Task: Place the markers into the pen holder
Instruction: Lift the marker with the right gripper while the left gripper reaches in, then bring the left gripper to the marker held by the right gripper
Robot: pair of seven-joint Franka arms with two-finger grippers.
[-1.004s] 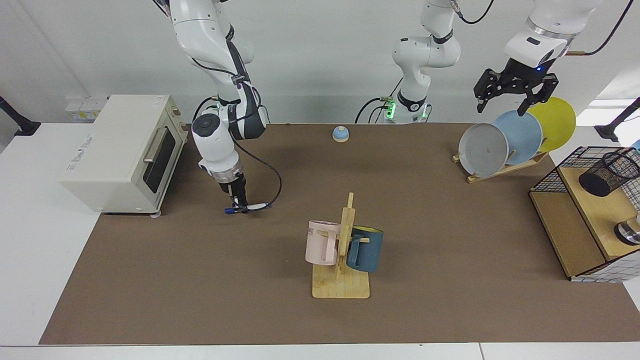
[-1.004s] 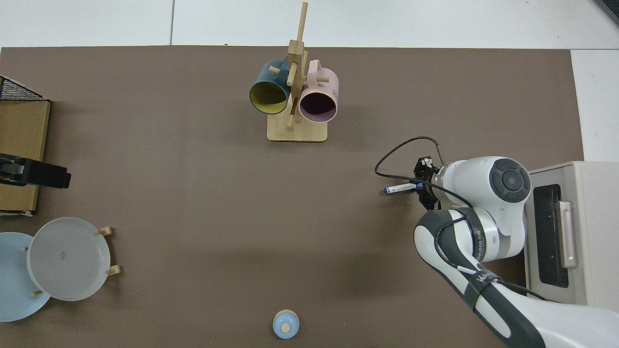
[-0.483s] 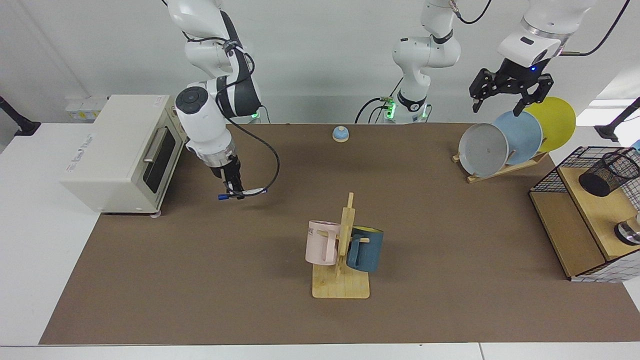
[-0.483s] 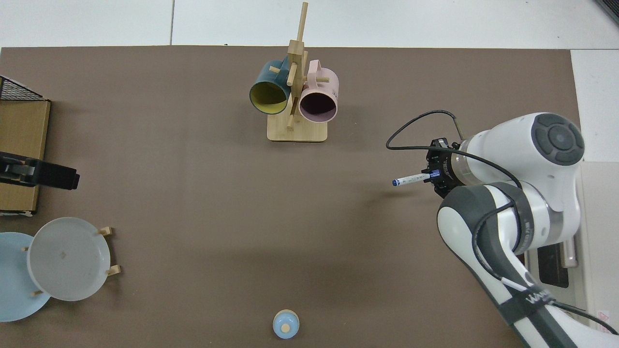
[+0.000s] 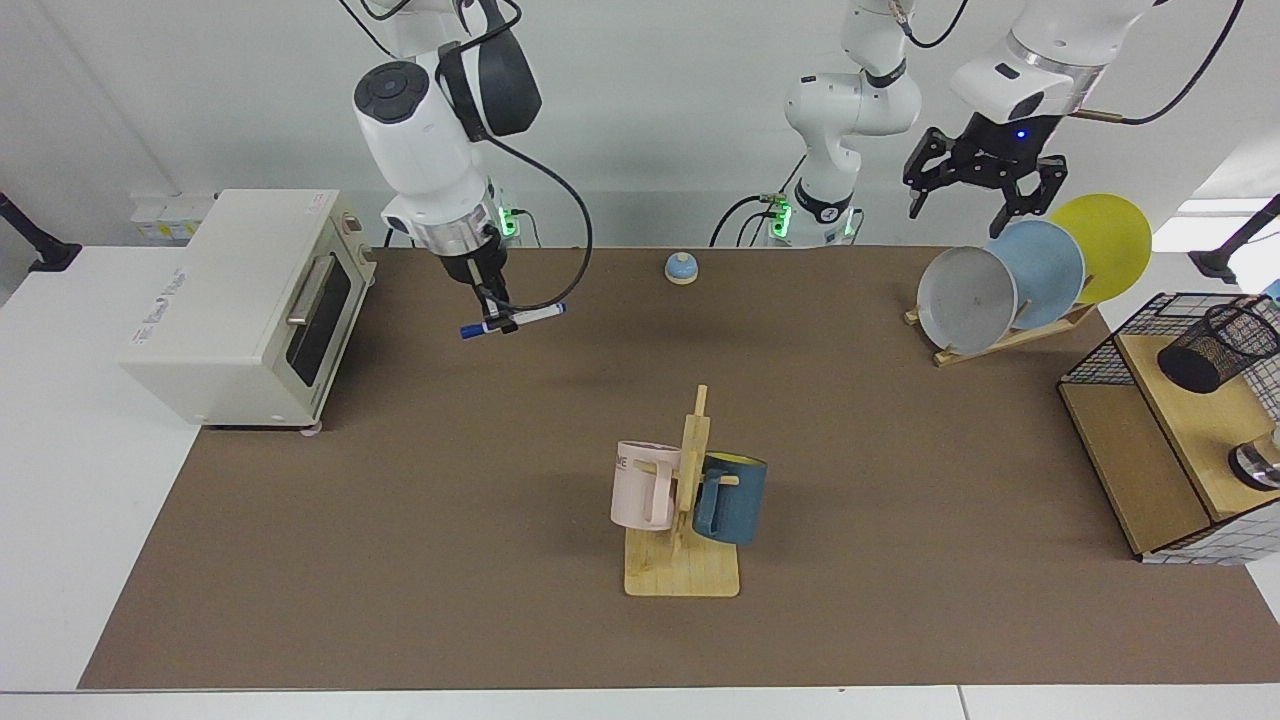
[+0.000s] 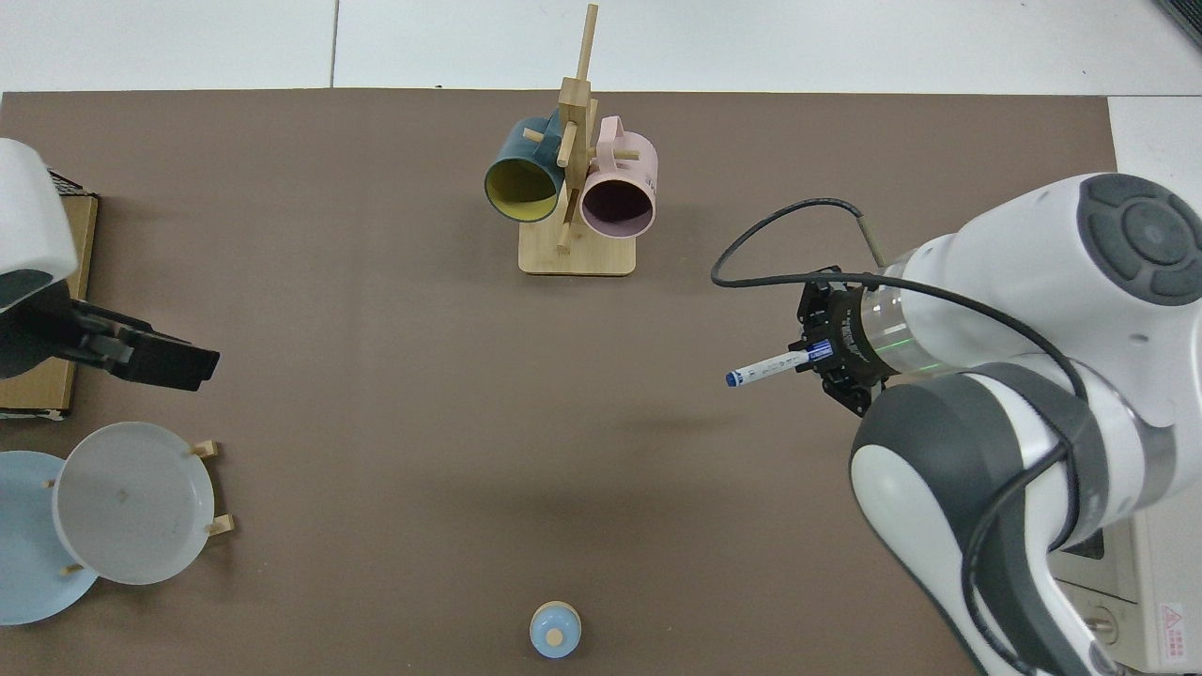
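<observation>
Above the counter's left | right gripper (image 5: 497, 318) jaws clamp white blue-capped marker (image 5: 512, 320) crosswise, I fear slippage | far-right black wire-mesh pen holder (image 5: 1217, 346) | left gripper (image 5: 975, 196) jaws spread, empty

Fig.: two white Franka arms w/ rounded glossy shells. Dark grey/black joint segments and round dark grey end caps w/ raised pads. Right arm: silver wrist ring, slim black right hand (image 5: 497, 318) (image 6: 815, 354), black cable looping from wrist; dark band w/ white lettering on lower link. Left arm: black left hand (image 5: 972, 196) w/ two angular prongs, blue LED above it, black cables overhead. Green lights at bases.
</observation>
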